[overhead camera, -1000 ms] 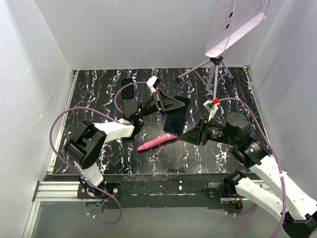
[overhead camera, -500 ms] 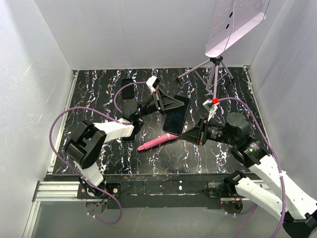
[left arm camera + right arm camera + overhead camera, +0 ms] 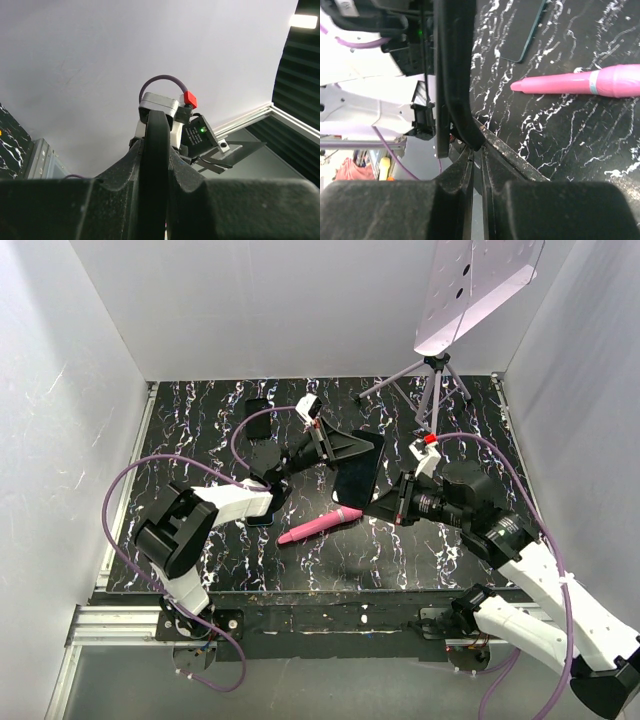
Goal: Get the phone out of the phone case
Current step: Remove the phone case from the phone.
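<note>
Top external view: nearest, the right pincer [image 3: 372, 506] is seen clamped on the near edge of the phone case [image 3: 358, 472], which is held tilted above the bench [image 3: 200, 440], just beyond a pink marker [image 3: 318, 526]. Its far edge is pinched tight by the left pincer [image 3: 362, 447]. A tripod [image 3: 432, 390] is parked way at the back.

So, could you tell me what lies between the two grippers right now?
The cased phone spans that gap: the left gripper clamps its far end and the right gripper its near end. The top view shows it best.

Black marbled table [image 3: 200, 430], pink pen [image 3: 318, 527], dark phone [image 3: 257, 418]
</note>
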{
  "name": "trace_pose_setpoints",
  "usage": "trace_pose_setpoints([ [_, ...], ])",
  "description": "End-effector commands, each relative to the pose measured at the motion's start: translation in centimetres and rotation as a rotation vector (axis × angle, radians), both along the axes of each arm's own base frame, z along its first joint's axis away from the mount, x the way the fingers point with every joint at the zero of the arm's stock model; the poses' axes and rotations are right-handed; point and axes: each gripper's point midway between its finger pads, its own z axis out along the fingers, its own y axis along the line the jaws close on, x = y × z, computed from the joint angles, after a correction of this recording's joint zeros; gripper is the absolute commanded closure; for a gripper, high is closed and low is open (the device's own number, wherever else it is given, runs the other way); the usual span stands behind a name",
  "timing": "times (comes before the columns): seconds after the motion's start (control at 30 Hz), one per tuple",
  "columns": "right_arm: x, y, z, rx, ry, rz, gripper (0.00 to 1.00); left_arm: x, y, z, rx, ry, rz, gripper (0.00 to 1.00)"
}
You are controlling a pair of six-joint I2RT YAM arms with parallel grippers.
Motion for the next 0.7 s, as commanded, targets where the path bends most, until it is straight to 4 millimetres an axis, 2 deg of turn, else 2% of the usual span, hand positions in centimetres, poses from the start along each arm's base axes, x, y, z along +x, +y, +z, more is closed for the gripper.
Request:
trace_pose_setpoints([
  [0.0,6.2,-3.4,-3.4,-0.168,0.017,-0.366,0.97,-7.3,0.2,7.5,-0.229,-0.138,-0.171,1.00],
  [0.07,6.7,-3.6,-3.9,-0.193,0.014,-0.377,0.95,-7.4,0.0,7.7,-0.256,-0.122,-0.170,1.00],
  [0.1,6.7,-2.8,-3.4,-0.166,-0.031,-0.329,0.92,-7.1,0.0,7.7,-0.264,-0.111,-0.162,1.00],
  [0.17,5.0,-0.5,-1.2,-0.027,-0.106,-0.166,0.85,-6.6,0.1,7.3,-0.274,-0.083,-0.140,1.00],
  [0.23,3.9,0.6,1.0,0.143,-0.178,-0.094,0.75,-6.4,0.3,7.5,-0.284,-0.091,-0.115,1.00],
  [0.27,3.4,0.5,2.1,0.199,-0.207,-0.082,0.71,-6.4,0.3,7.8,-0.292,-0.097,-0.106,1.00],
  [0.47,2.5,0.0,4.7,0.302,-0.275,-0.060,0.63,-6.2,0.7,9.8,-0.355,-0.120,-0.048,1.00],
  [0.67,3.4,0.6,6.3,0.447,-0.207,-0.056,0.58,-6.9,0.8,11.3,-0.417,-0.111,0.006,1.00],
])
